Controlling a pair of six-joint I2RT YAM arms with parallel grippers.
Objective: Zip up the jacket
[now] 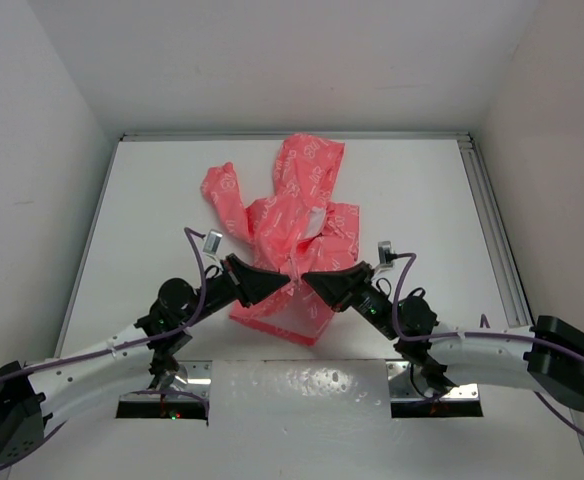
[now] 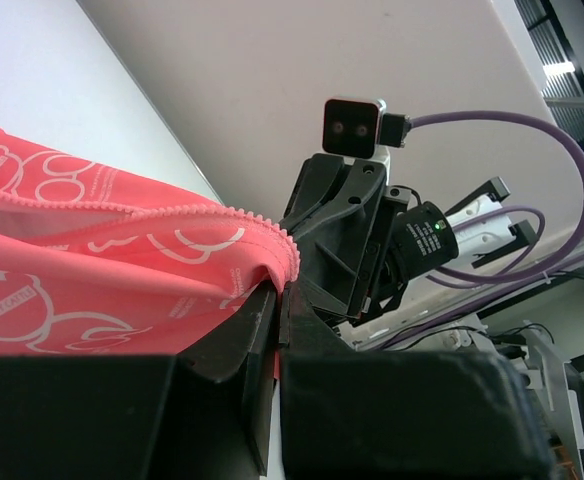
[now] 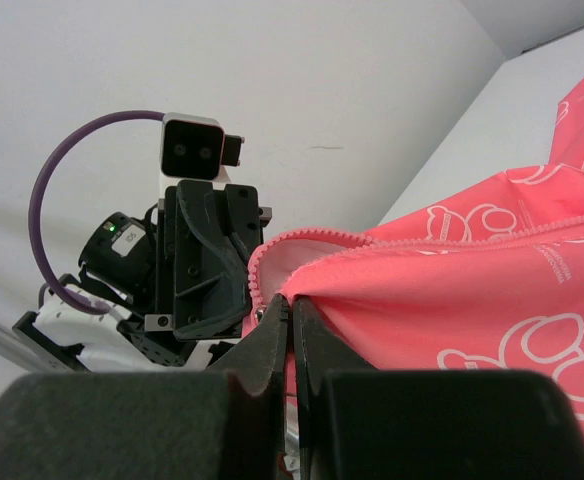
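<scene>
Our left gripper (image 1: 284, 279) and right gripper (image 1: 310, 281) sit tip to tip, each clamped on the thin coral-pink hooded jacket (image 1: 297, 210), whose length stretches away beyond them.

It looks like a robotics lab: a white surface (image 1: 152, 190) boxed in by plain white walls (image 1: 272, 60), with purple cables (image 2: 502, 116).

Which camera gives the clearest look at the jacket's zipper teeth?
The left wrist view: the zipper teeth run sharp along the jacket edge into the left pincer. The right wrist view shows them too, finer. The top view shows the whole jacket, teeth unresolved.
</scene>
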